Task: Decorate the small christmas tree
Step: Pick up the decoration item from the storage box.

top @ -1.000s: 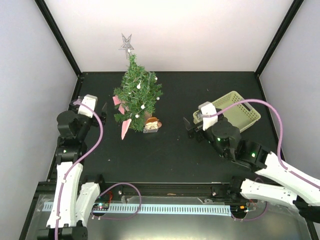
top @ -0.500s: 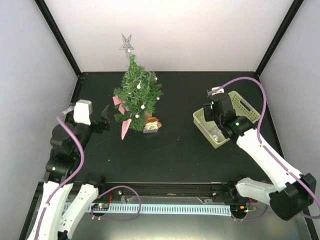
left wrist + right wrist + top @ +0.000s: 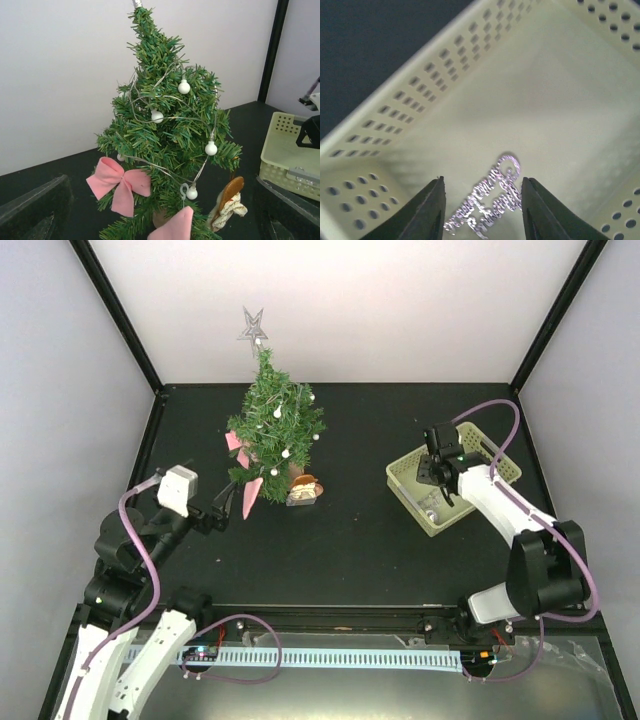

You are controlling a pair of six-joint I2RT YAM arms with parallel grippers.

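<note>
- The small christmas tree [image 3: 272, 430] is seen standing upright left of centre on the black table [image 3: 350, 540], well apart from the pale perforated basket [image 3: 503, 468] on the right.
- The right gripper [image 3: 483, 186] is held inside the basket with its 2 fingers spread and nothing between the pads. A silver glitter ornament [image 3: 489, 199] lies flat on the basket floor directly under the gap.
- The step in hand is judged to be picking up this ornament. The fingers should be lowered until the tips almost meet the floor, with the thin piece kept centred between them.
- The pinch is best closed across the ornament's narrow width. The lift should then be made straight up, so that the basket wall is cleared.
- The left gripper [image 3: 224, 506] is parked near the tree, its fingers apart and empty.
- The ornament's sides are partly covered by the fingers in the right wrist view, so its lettering cannot be read and no hanging loop can be confirmed.
- The tree's base is hidden by foliage, a pink bow [image 3: 118, 182] and a hanging biscuit-like ornament [image 3: 229, 199] in the left wrist view.
- In the top view the right fingertips cannot be told apart inside the basket.
</note>
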